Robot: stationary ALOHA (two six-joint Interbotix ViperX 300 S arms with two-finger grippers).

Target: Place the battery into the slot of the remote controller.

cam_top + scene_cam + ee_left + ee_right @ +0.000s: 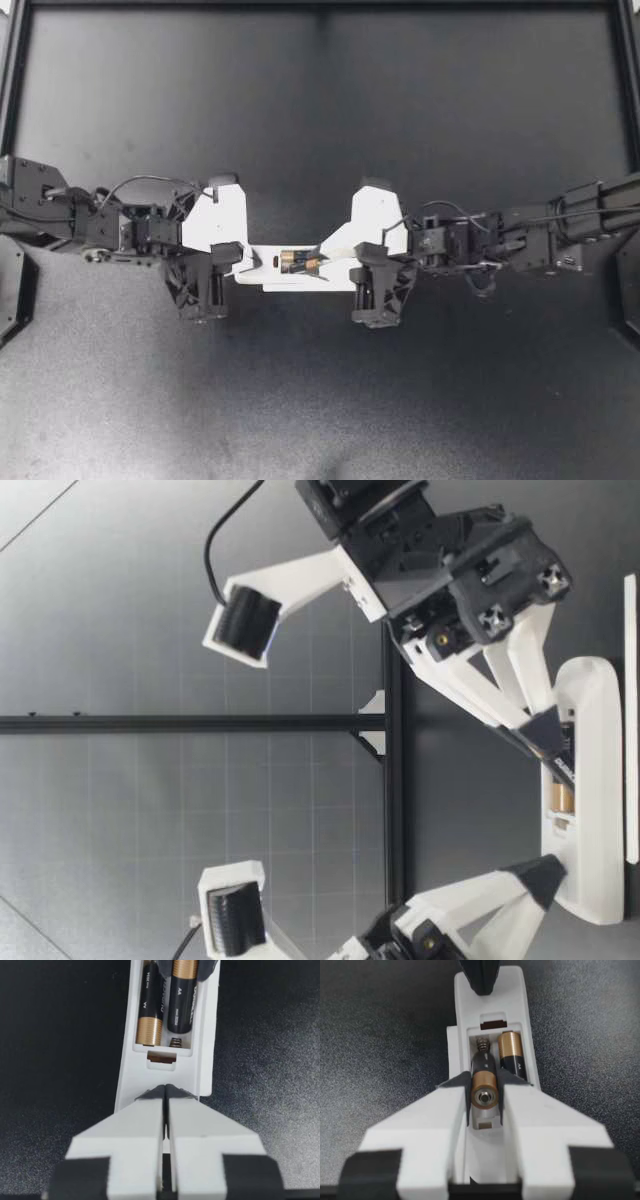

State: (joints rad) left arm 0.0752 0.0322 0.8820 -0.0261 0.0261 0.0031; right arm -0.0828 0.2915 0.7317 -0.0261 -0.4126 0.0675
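One seated cell [512, 1057] crowds the battery [485, 1085] right jaws pinch; left jaws pressed together.

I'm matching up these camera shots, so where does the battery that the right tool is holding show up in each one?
Top view: held battery in the remote's open slot, at my right tool's tip.
Low view: held battery, dark and tilted, at that tool's tip.
Left wrist view: held battery ahead, beside the seated battery.
Right wrist view: held battery clamped between the fingers.
Shared landmark: the white remote.
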